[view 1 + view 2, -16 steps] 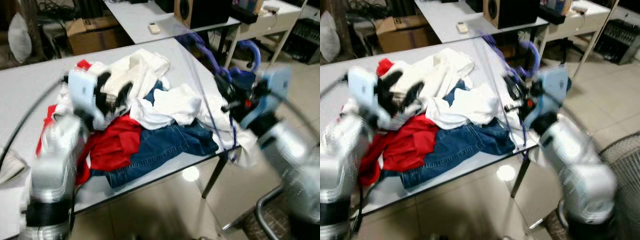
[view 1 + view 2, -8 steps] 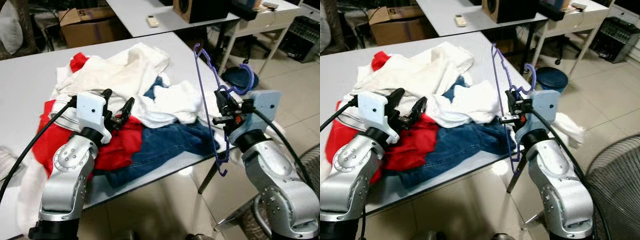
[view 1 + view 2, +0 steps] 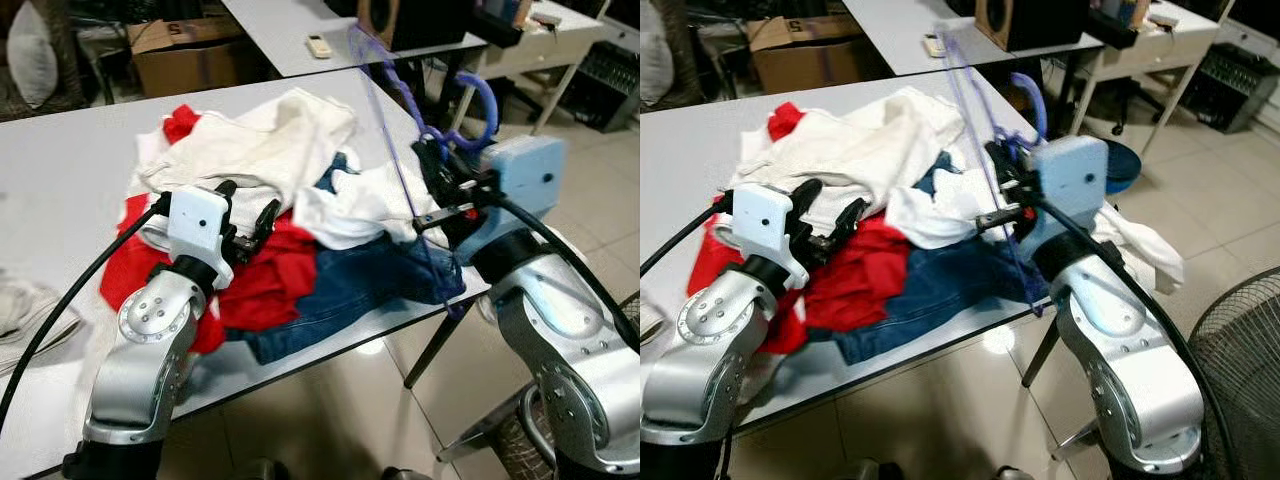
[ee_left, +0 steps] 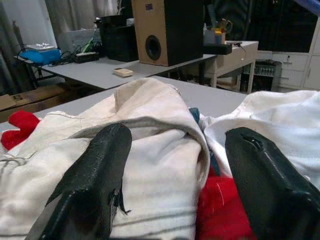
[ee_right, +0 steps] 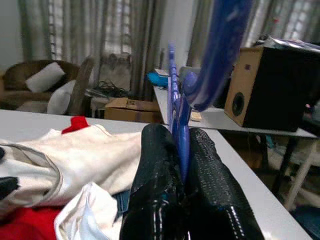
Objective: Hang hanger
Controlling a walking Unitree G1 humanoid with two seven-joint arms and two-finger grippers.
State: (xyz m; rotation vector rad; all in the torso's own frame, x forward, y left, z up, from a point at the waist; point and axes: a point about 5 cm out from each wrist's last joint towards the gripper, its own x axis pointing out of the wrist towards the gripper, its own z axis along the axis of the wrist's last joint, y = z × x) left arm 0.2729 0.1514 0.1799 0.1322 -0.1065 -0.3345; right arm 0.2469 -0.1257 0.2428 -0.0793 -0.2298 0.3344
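My right gripper (image 3: 437, 183) is shut on a purple plastic hanger (image 3: 398, 130), held above the table's right edge; the hook (image 3: 478, 95) curls up behind it. In the right wrist view the two black fingers (image 5: 156, 190) pinch the hanger (image 5: 176, 115) between them. My left gripper (image 3: 245, 210) is open and hovers low over the heap of clothes (image 3: 290, 200), above a white garment (image 4: 150, 145) and a red one (image 3: 255, 280). Blue jeans (image 3: 350, 290) lie at the front of the heap.
The clothes lie on a grey table (image 3: 70, 170). A second grey table (image 3: 300, 30) stands behind with a speaker (image 3: 1025, 20) and a remote (image 3: 318, 44). A cardboard box (image 3: 190, 55) sits on the floor at the back. A fan (image 3: 1240, 360) stands low on the right.
The right gripper has swung up and left with the hanger, tilting it over the clothes. The left gripper stays open over the heap. The camera has shifted a little.
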